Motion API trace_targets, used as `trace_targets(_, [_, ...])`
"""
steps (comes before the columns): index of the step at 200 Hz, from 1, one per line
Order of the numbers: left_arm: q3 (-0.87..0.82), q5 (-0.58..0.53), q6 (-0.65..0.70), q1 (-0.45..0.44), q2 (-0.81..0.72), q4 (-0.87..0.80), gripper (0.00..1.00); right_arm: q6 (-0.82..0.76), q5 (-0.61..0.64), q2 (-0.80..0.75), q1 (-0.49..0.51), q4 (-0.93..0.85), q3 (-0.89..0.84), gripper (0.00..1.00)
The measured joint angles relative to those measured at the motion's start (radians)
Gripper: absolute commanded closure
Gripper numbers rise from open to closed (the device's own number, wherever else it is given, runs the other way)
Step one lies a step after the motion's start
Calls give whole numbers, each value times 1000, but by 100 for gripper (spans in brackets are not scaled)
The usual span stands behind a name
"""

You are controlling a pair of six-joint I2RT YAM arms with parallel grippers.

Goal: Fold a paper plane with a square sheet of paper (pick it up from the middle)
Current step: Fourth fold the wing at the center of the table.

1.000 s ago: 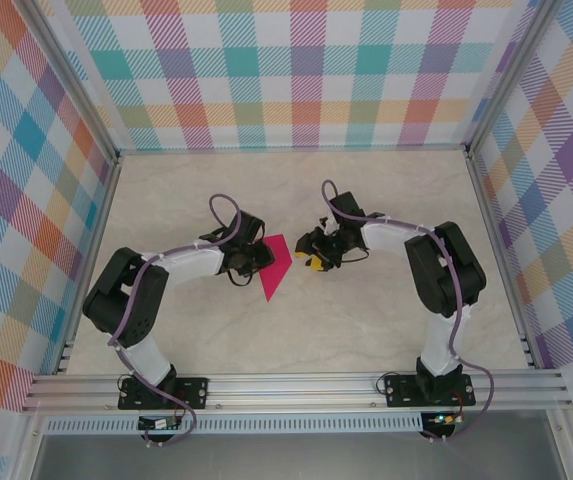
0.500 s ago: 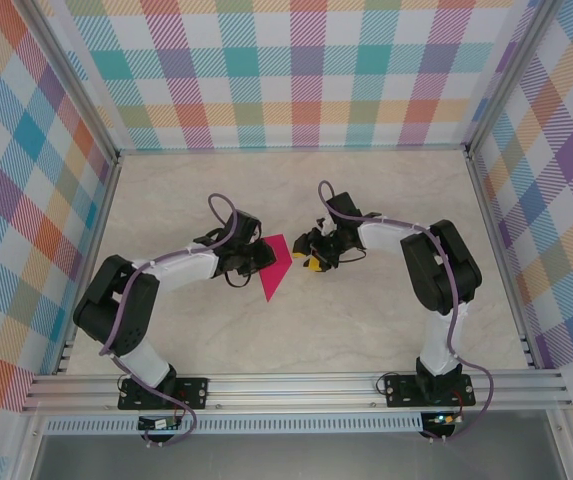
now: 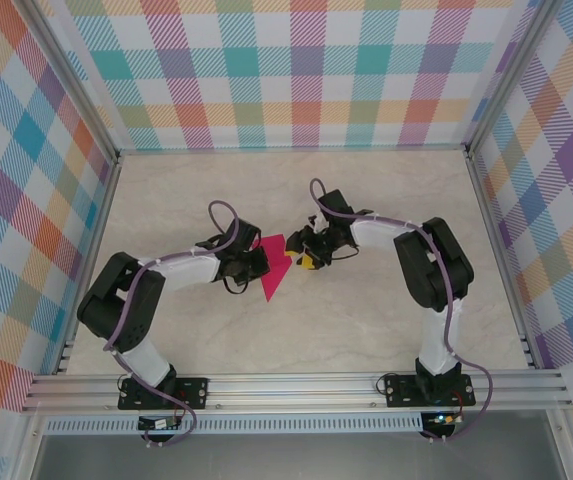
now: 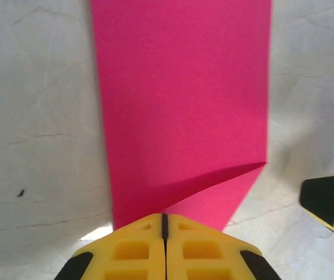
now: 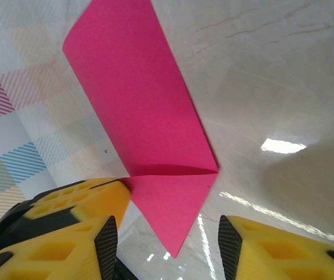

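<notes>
Top camera looks down from behind; 2 wrist cameras, seemingly close, share the pink paper.

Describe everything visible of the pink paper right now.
The pink paper is matte, folded into a long strip with one end creased into a triangular point. It lies on the marbled table between the arms. The shut left fingers meet its edge near the crease; its point shows clear of the open right fingers.

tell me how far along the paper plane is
Early to middle. Done: the pink sheet lies folded into a narrow strip with one creased, pointed end. In hand: the left fingers are shut on its edge, and the right fingers are open beside the sheet. Remaining: no dart shape or centre ridge yet.
</notes>
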Motion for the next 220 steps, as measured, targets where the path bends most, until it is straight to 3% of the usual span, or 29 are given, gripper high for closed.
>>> trace_targets(177, [-12, -25, -5, 0, 17, -3, 97, -29, -1, 86, 29, -42, 76, 52])
trace_targets(220, [-16, -25, -5, 0, 17, 3, 98, -31, -9, 92, 29, -41, 78, 59])
